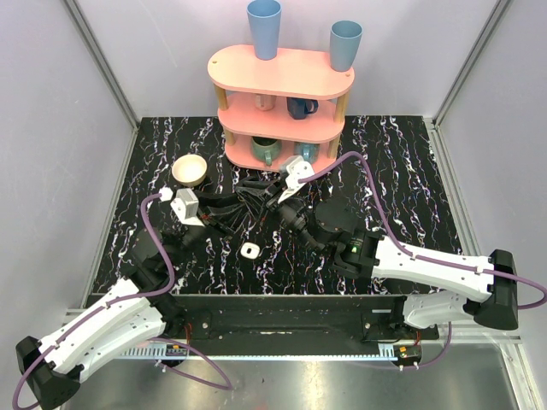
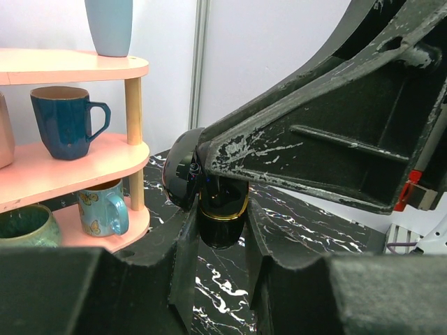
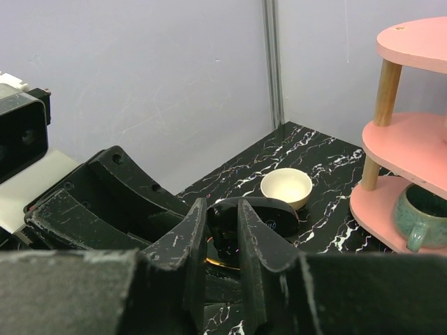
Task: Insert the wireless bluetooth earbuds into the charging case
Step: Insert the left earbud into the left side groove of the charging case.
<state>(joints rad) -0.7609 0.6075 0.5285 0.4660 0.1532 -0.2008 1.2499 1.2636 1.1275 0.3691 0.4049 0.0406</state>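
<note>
A black glossy charging case [image 2: 223,225] with a gold rim stands between my left gripper's [image 2: 222,255] fingers, which are shut on its body; its lid [image 2: 180,176] is hinged open. My right gripper [image 3: 222,234] comes in from above and is shut on a black earbud [image 3: 225,220] right over the case's gold rim [image 3: 222,263]. In the top view both grippers meet mid-table, left [image 1: 246,208] and right [image 1: 261,197]. A tiny white rounded-square case [image 1: 249,249] with a dark centre spot lies on the table nearer the arms, apart from both grippers.
A round cream bowl [image 1: 190,169] sits at the back left, just beyond the grippers [image 3: 286,187]. A pink three-tier shelf [image 1: 282,94] with mugs and blue cups stands at the back centre. The black marbled table [image 1: 402,179] is walled on three sides.
</note>
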